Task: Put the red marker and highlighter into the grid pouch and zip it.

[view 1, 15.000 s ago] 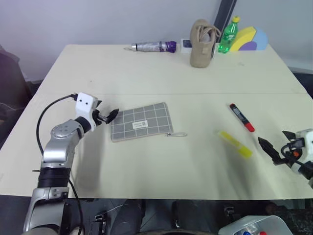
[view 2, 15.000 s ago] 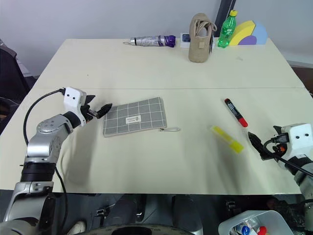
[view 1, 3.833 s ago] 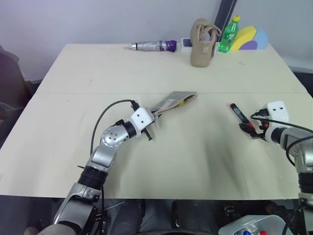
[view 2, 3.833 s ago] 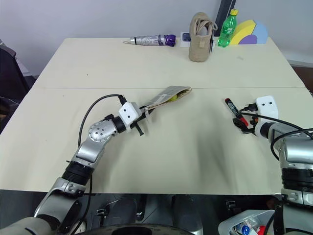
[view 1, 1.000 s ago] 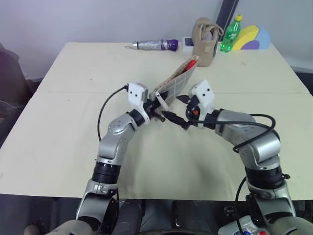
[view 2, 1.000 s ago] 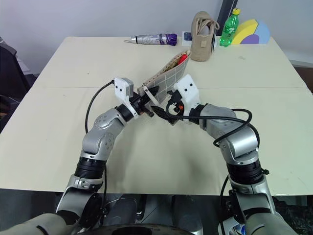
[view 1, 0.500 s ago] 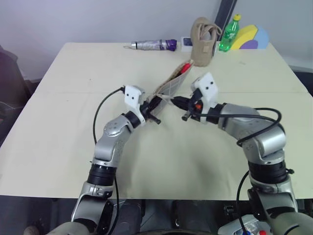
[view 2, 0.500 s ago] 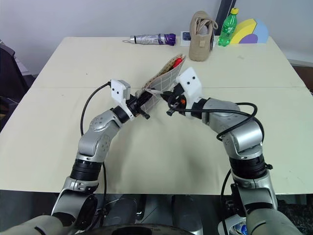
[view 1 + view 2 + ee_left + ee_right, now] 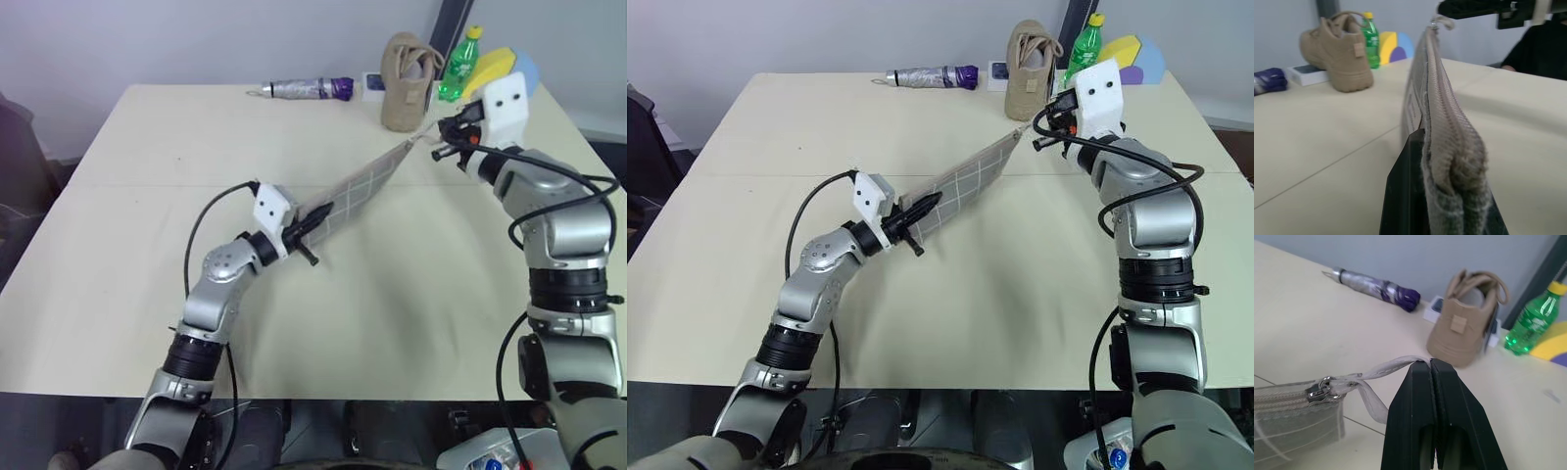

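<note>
Our right tool (image 9: 1431,363) is pinched fully shut on the cord pull (image 9: 1386,368) of the pouch (image 9: 965,188), and the slider (image 9: 1316,390) sits at that end of the zipper (image 9: 1442,93), so we judge the zip closed or all but closed. Our left tool (image 9: 917,210) is clamped shut on the opposite end of the pouch, its fingers (image 9: 1405,196) one on each face of the fabric. Between the two the pouch hangs in the air, stretched taut, its long axis running from the left tool, low and near the middle of the tabletop (image 9: 147,147), up and away to the right tool, high near the far right. The marker and highlighter lie nowhere on the tabletop; we take them to be inside the pouch, though we cannot see into it. Any last pull on the cord runs along that same axis, away from the left tool, and there is little room for it: the beige shoe (image 9: 407,70) and the green bottle (image 9: 457,67) stand just beyond the right tool, near the far edge, with a folded umbrella (image 9: 304,92) further left. The near half of the tabletop is open, so setting the pouch down there looks the easier course, the left arm being nearer it.
</note>
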You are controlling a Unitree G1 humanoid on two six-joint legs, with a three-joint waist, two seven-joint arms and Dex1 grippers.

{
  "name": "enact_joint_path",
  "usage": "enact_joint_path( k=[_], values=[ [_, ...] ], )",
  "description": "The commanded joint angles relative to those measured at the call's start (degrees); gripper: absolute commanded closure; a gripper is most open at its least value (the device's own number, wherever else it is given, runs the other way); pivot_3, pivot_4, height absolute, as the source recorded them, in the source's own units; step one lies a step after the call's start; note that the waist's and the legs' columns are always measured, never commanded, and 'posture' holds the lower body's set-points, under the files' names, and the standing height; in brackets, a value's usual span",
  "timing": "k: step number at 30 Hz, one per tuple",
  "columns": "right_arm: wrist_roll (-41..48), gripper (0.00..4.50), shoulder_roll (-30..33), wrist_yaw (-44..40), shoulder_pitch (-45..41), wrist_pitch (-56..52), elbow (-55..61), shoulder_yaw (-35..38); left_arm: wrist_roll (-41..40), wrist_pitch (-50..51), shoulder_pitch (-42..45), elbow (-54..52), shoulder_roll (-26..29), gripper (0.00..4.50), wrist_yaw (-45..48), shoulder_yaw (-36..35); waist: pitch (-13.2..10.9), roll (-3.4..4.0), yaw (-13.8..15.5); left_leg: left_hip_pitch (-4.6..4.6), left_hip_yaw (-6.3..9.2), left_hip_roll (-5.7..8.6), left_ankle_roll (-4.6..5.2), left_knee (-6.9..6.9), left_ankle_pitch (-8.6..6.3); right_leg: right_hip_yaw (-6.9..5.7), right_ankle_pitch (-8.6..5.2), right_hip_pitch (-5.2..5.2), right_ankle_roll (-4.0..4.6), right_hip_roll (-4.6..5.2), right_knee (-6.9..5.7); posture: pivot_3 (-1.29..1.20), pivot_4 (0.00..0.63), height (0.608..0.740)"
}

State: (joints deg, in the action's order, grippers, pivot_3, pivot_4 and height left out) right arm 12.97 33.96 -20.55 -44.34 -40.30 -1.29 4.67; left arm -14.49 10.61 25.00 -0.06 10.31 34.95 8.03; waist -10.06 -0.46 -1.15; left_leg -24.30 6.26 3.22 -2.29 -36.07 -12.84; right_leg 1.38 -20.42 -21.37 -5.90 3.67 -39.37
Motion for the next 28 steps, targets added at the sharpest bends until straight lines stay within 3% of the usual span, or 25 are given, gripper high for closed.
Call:
enact_joint_path(
  k=[1, 3, 7, 9, 10, 20, 28],
  values=[
    [-0.4, 3.58, 3.3, -4.3, 2.6, -2.3, 4.9, -2.0, -2.0, 2.0, -1.3, -1.8, 0.8, 3.98, 0.3, -1.9, 0.0, 0.00, 0.1, 0.00, 0.01, 0.00, 0.00, -0.01, 0.00, -0.01, 0.00, 0.01, 0.00, 0.00, 0.00, 0.00, 0.150, 0.740],
    [-0.6, 2.67, 3.7, -5.6, 4.5, -2.8, 6.5, -3.1, -3.2, 3.1, -1.5, -2.4, 0.6, 3.51, 0.0, -2.5, 0.0, 0.01, 0.2, -0.02, 0.01, 0.01, 0.01, -0.02, -0.01, -0.01, 0.00, 0.02, 0.00, 0.01, 0.01, 0.00, 0.150, 0.740],
    [-0.4, 0.58, 5.2, -9.3, 9.4, -2.9, 10.4, -4.6, -2.6, 4.2, -1.9, -3.5, 1.6, 1.42, -1.9, -4.2, 0.0, 0.01, 0.2, -0.02, 0.02, 0.00, 0.01, -0.08, -0.01, -0.02, 0.00, 0.02, 0.00, 0.00, -0.03, 0.00, 0.150, 0.740],
    [-0.2, 0.58, 6.5, -11.4, 12.2, -2.5, 11.8, -4.3, -3.2, 4.9, -2.5, -4.5, 2.2, 0.27, -3.3, -6.2, 0.0, 0.00, 0.2, -0.02, 0.02, 0.01, 0.02, -0.08, -0.01, -0.02, 0.00, 0.03, 0.00, 0.01, -0.02, 0.00, 0.150, 0.740],
    [-0.4, 0.58, 7.3, -12.0, 13.6, -2.0, 12.1, -4.0, -3.4, 5.1, -3.0, -5.0, 2.8, 0.05, -4.0, -7.5, 0.0, 0.00, 0.3, -0.02, 0.02, 0.00, 0.02, -0.09, -0.01, -0.02, 0.00, 0.03, 0.00, 0.00, -0.02, 0.00, 0.150, 0.740],
    [-1.5, 0.58, 13.7, -15.1, 21.5, 2.7, 7.6, 1.4, -6.9, 7.2, -11.5, -8.1, 10.1, 0.05, -6.5, -19.8, 0.0, 0.00, 0.2, 0.01, 0.01, 0.00, 0.02, -0.09, -0.01, -0.01, 0.00, 0.05, 0.00, 0.01, -0.02, 0.00, 0.150, 0.740],
    [-1.0, 0.58, 11.6, -16.1, 19.8, 4.4, 6.2, 1.3, -8.0, 8.3, -14.5, -10.5, 11.5, 0.05, -7.4, -21.5, 0.0, 0.00, 0.5, 0.02, 0.03, 0.00, 0.02, -0.11, -0.01, 0.01, 0.00, 0.12, 0.00, 0.04, -0.01, 0.00, 0.150, 0.740]
  ],
)
